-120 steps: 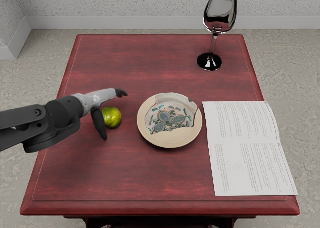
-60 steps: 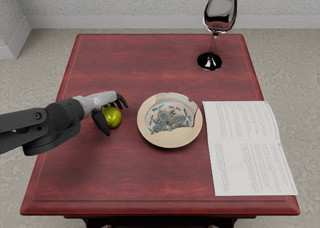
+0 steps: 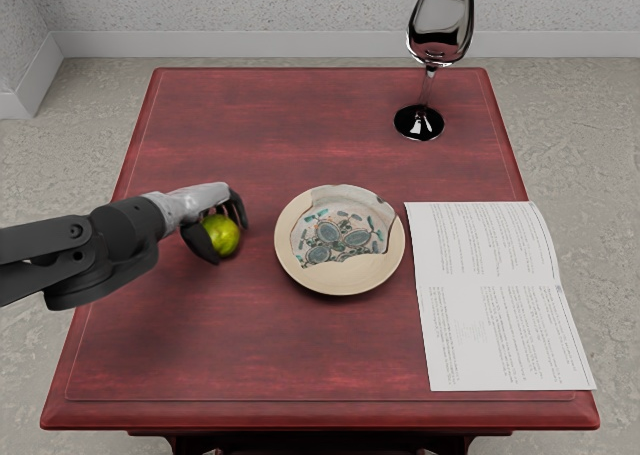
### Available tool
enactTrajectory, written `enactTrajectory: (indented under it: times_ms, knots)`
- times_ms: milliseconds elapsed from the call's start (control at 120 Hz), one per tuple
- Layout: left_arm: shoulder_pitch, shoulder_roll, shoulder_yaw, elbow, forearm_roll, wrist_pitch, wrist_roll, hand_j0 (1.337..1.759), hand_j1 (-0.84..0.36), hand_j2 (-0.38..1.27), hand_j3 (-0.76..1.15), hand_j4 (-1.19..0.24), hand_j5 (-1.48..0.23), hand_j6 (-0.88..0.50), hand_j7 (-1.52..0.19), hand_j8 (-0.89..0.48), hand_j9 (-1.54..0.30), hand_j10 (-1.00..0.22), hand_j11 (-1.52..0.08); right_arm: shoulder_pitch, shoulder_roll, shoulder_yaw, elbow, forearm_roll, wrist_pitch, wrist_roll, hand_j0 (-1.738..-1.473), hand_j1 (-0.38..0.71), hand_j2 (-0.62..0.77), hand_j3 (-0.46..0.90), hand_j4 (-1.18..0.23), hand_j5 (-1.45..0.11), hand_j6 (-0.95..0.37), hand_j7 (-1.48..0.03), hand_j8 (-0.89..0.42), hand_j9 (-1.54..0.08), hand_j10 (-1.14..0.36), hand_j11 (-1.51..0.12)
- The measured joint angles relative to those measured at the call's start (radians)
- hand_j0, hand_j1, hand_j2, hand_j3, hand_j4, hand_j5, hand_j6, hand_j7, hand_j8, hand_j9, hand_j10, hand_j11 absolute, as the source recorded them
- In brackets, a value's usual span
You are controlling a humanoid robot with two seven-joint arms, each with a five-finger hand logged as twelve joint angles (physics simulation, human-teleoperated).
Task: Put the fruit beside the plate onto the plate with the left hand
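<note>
Green, round, glossy fruit (image 3: 224,235) low on the left half of a dark red wooden table (image 3: 300,125), grasped by the robot's grey-and-black left hand (image 3: 210,215). Dark fingers (image 3: 238,210) curled over the top and far side, thumb (image 3: 203,247) pressed against the near left side. Fruit just left of a round cream ceramic plate (image 3: 340,287) with a green-blue pattern, near its rim but apart from it, not on it. Nearly spherical, so no long axis or pointing direction to make out. Left arm in from the left edge, crossing the table's left border. Tall dark-tinted wine glass (image 3: 430,65) upright at the far right corner. White printed paper sheet (image 3: 495,295) flat just right of the plate
</note>
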Motion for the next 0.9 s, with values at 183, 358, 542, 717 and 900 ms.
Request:
enactTrajectory:
  times_ms: [183,358,542,717,900]
  knots:
    - [-0.009,0.000,0.000,0.008,-0.008,-0.005,0.000,1.648,-0.22,0.10,0.00,-0.58,-0.89,-0.34,-0.86,-0.20,-0.85,-0.34,-0.84,0.000,0.000,0.000,0.000,0.000,0.000,0.000,-1.658,-0.35,0.00,0.00,0.00,0.00,0.00,0.00,0.00,0.00,0.00,0.00]
    - [-0.021,0.016,-0.006,0.015,-0.016,-0.014,0.000,1.646,-0.19,0.06,0.00,-0.56,-0.95,-0.34,-0.90,-0.21,-0.87,-0.35,-0.86,0.000,0.000,0.000,0.000,0.000,0.000,0.000,-1.658,-0.35,0.00,0.00,0.00,0.00,0.00,0.00,0.00,0.00,0.00,0.00]
    - [-0.049,0.027,-0.013,0.015,-0.026,-0.044,0.000,1.647,-0.19,0.08,0.00,-0.56,-0.94,-0.36,-0.90,-0.25,-0.87,-0.36,-0.86,0.000,0.000,0.000,0.000,0.000,0.000,0.000,-1.658,-0.35,0.00,0.00,0.00,0.00,0.00,0.00,0.00,0.00,0.00,0.00]
    - [-0.080,0.041,-0.064,0.014,-0.054,-0.105,0.000,1.648,-0.19,0.09,0.00,-0.56,-0.94,-0.37,-0.89,-0.25,-0.87,-0.36,-0.85,0.000,0.000,0.000,0.000,0.000,0.000,0.000,-1.658,-0.35,0.00,0.00,0.00,0.00,0.00,0.00,0.00,0.00,0.00,0.00]
    - [-0.124,0.032,-0.138,0.013,-0.108,-0.171,-0.001,1.649,-0.19,0.08,0.00,-0.56,-0.94,-0.36,-0.90,-0.24,-0.88,-0.36,-0.85,0.000,0.000,0.000,0.000,0.000,0.000,0.000,-1.658,-0.35,0.00,0.00,0.00,0.00,0.00,0.00,0.00,0.00,0.00,0.00]
